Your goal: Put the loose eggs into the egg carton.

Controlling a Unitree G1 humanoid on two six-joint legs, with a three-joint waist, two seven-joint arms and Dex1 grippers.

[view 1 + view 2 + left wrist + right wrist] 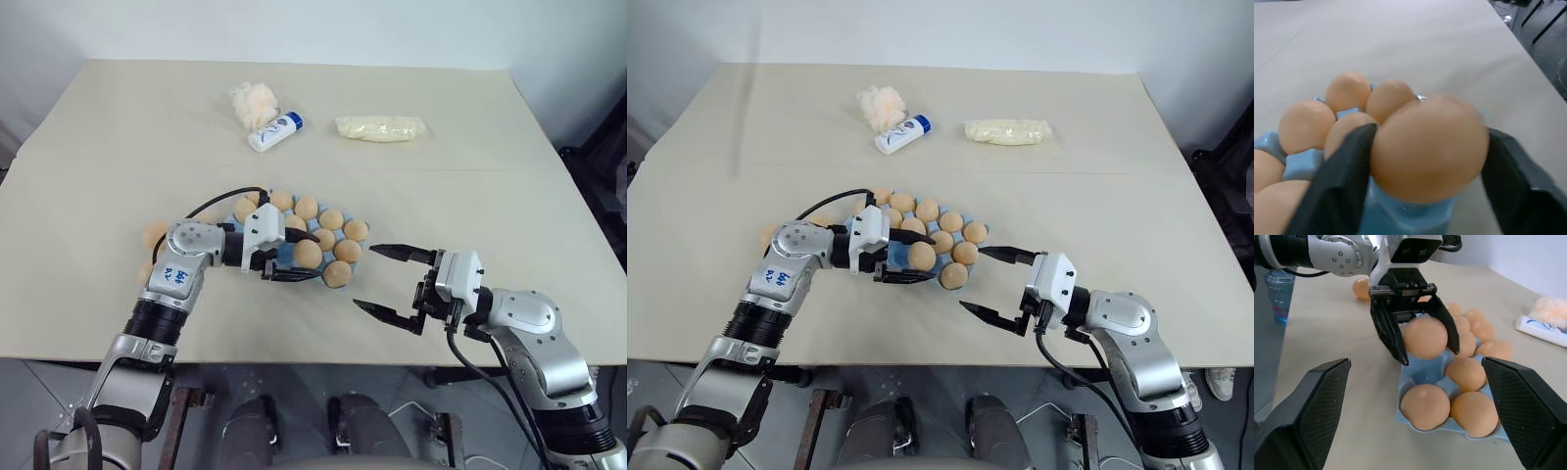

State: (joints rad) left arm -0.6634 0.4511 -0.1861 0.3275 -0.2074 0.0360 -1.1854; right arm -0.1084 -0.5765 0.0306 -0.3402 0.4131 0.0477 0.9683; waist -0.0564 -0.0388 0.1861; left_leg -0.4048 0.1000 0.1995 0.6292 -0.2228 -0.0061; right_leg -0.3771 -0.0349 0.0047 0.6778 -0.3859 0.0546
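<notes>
My left claw (pixel 1413 340) pinched an egg (pixel 1425 338) above the egg carton (pixel 1437 372); seating it squarely in the empty cup mattered, my right claw (pixel 392 284) spread.

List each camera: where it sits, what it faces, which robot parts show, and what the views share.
Left eye view: on the head, looking down at the table; both arms show.
Right eye view: the same scene.
Left wrist view: along the left gripper, shut on an egg over the egg carton.
Right wrist view: between the open right gripper fingers, facing the left gripper.
Shared: all four show the carton and held egg.
</notes>
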